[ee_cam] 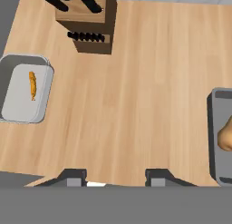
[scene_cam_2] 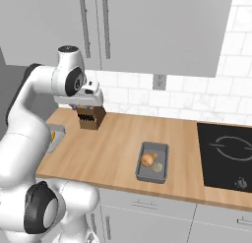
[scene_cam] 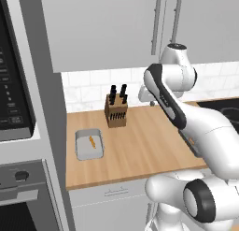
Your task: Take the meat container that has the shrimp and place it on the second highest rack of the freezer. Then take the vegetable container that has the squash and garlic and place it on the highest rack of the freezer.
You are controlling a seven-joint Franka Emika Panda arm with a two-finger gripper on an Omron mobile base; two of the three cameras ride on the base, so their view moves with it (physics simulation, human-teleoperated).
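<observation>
Wooden countertop [scene_cam: 140, 146] ran under grey wall cabinets [scene_cam: 107, 24]. Shallow light grey meat container [scene_cam: 88, 144] with small orange shrimp [scene_cam: 92, 141] sat at counter's left end. Darker grey vegetable container [scene_cam_2: 153, 162] with tan squash [scene_cam_2: 148, 159] and pale garlic [scene_cam_2: 157, 167] sat well apart to right, near black cooktop [scene_cam_2: 225, 148]. Wooden knife block with black handles [scene_cam: 115, 108] stood at far edge, by tiled wall. Gripper [ee_cam: 115, 177] hung above bare counter between containers, fingers spread wide, holding nothing.

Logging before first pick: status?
Tool open, empty, hovering over counter. Shrimp container and squash container untouched. Knife block behind; path clear.
</observation>
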